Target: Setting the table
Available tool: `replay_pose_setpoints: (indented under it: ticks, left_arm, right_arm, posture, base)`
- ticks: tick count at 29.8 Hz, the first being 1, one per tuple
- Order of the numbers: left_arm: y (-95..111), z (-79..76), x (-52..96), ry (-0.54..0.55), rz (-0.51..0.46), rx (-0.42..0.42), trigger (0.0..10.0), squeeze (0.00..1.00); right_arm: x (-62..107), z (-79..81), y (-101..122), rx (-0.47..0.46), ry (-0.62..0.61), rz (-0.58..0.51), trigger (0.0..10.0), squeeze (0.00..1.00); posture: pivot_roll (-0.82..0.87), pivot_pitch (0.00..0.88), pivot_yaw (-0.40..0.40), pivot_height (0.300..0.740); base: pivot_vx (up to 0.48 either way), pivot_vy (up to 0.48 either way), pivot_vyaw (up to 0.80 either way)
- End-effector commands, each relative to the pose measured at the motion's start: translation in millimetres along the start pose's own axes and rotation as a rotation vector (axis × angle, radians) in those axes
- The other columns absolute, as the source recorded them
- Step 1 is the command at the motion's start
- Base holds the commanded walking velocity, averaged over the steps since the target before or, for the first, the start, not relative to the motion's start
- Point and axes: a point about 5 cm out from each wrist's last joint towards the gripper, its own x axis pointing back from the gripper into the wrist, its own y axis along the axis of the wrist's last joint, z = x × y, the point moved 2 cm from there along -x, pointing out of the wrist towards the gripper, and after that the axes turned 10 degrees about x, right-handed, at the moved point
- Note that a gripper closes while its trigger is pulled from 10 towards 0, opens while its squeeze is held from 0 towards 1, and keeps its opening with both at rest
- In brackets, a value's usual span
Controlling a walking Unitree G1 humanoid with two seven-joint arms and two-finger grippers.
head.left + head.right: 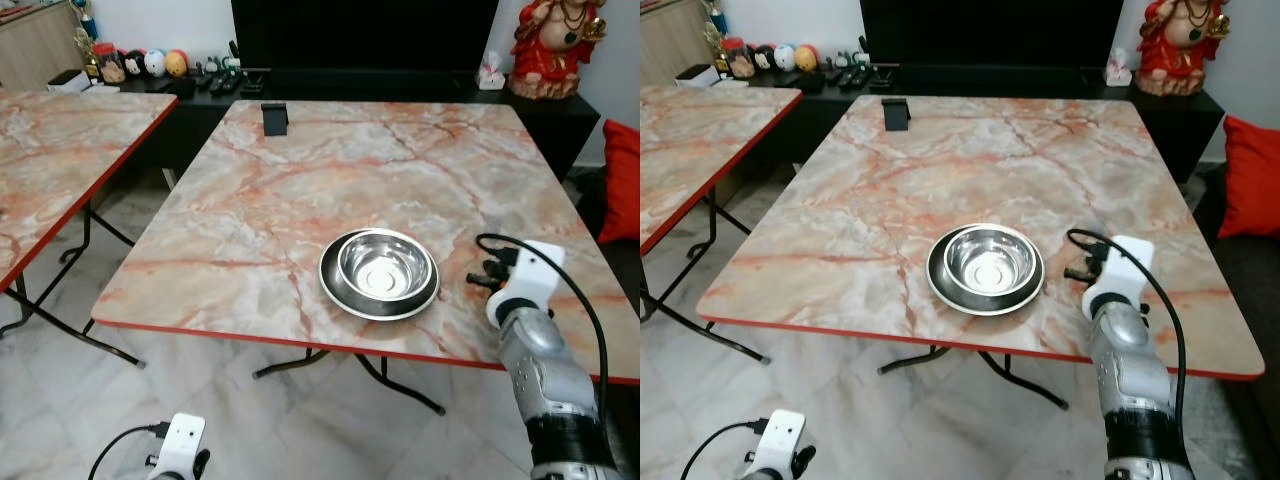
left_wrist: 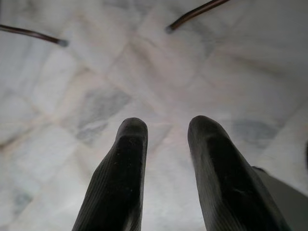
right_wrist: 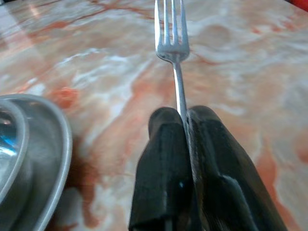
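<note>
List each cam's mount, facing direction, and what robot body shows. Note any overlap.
Left eye: head, forward-down at marble table, bowl on plate; right arm over table, left arm low.
Right eye: same scene, stereo pair, slightly offset.
Left wrist: along open left end effector, facing floor tiles.
Right wrist: along right end effector shut on fork, above tabletop.
Shared: right wrist and eyes both catch the plate and table.

Right pincer [image 3: 185,120] raised forward, fingers pressed together, left pincer [image 2: 166,139] hanging low, fingers parted
</note>
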Motion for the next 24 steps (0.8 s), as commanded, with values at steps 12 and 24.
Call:
replay_pose_setpoints:
  ticks: [12,24]
  left_arm:
    - [20,27.7,-2.0,0.072,-0.036,0.059,10.0,0.00]
    - [39,13.2,-8.6,0.047,-0.079,0.047,10.0,0.00]
  right_arm:
    - [-3.8,-3.1,26,0.066,0.035,-0.052,10.0,0.00]
    - [-15.1,25.7,8,0.088,0.157,0.112,10.0,0.00]
  posture:
    - [0.00,0.000,0.066,0.740]
    - [0.01,0.000,0.032,0.740]
  base:
    - [0.000,0.000,0.00]
    - [0.000,0.000,0.00]
